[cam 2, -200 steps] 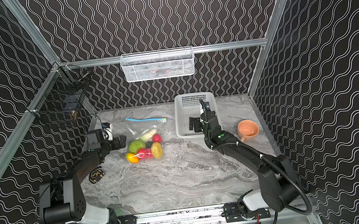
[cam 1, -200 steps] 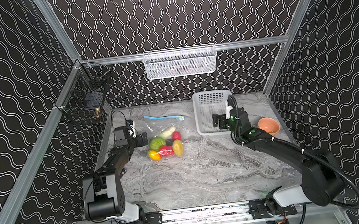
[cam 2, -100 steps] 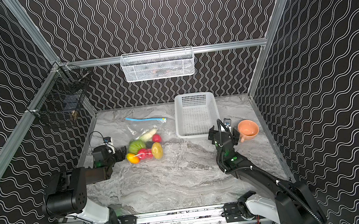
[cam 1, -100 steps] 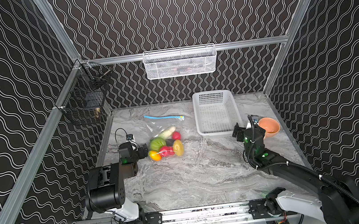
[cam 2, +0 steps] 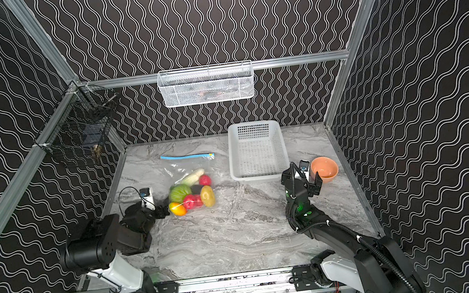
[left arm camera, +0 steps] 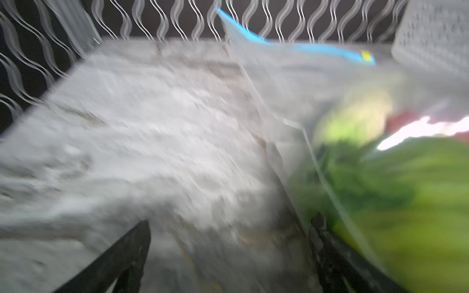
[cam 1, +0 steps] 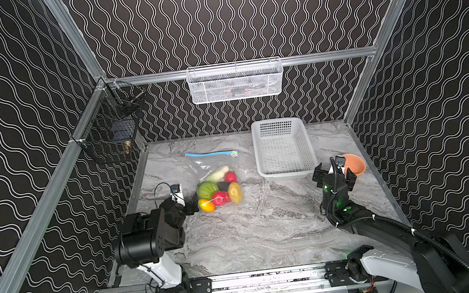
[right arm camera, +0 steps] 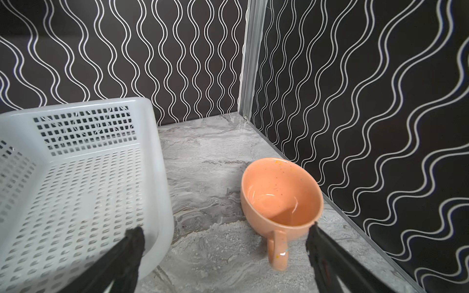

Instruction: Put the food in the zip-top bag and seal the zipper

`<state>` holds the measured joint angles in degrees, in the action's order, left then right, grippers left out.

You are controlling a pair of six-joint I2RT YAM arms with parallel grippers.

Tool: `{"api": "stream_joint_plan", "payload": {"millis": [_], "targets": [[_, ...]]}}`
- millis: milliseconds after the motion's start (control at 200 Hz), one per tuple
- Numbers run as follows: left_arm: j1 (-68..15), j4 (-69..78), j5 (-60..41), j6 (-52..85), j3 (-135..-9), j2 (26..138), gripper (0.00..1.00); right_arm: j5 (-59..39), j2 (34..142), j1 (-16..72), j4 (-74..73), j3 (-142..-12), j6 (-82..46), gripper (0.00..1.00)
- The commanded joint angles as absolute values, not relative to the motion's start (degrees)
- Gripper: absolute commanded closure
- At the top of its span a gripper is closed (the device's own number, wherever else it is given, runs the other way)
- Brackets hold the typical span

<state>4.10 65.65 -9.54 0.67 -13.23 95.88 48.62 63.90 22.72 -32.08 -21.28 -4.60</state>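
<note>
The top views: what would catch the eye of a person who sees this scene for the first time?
The bright food stands out most, a red, green and yellow cluster inside the clear zip-top bag left of the middle of the table. Next comes the white basket at the back right, with an orange cup beside it near the right wall. The black walls with white wavy lines surround everything.

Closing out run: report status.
Left gripper open, right gripper open, empty. Toy produce inside clear crinkly zip-top bag; light-blue zipper strip looks shut. Nothing blocking.
</note>
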Motion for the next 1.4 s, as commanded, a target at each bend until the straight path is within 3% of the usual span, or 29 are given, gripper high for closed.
{"api": "stream_joint_plan", "payload": {"millis": [0,265,646,1016,1181,1261,1341,1391], "targets": [[3.75,69.10,-7.87,-0.40,-15.96,95.13,0.01,49.49,64.62,22.00,-38.34,-19.68,-3.19,0.01],[2.68,66.62,-6.33,-1.00,-17.40,95.24,0.01,47.10,69.86,18.41,-66.44,-8.83,4.65,0.01],[2.58,66.61,-6.06,-1.00,-17.37,95.14,0.01,45.39,92.96,15.61,-99.05,-6.65,11.36,0.01],[2.11,65.39,-5.02,-1.22,-17.99,95.10,0.01,30.19,87.89,9.64,-88.58,-6.18,5.61,0.01],[1.79,64.95,-4.58,-1.25,-18.18,95.01,0.01,18.35,86.26,3.35,-77.41,-8.31,-0.13,0.00],[1.73,64.78,-4.42,-1.29,-18.19,95.01,0.01,17.01,90.42,2.02,-82.46,-9.62,0.99,0.01],[1.61,64.59,-4.31,-1.40,-18.24,94.97,0.01,14.80,87.42,1.82,-67.94,-13.95,-0.22,0.01],[1.54,63.96,-4.31,-1.48,-18.58,95.01,0.01,10.97,87.93,-0.09,-67.19,-14.90,-0.93,0.01]]}}
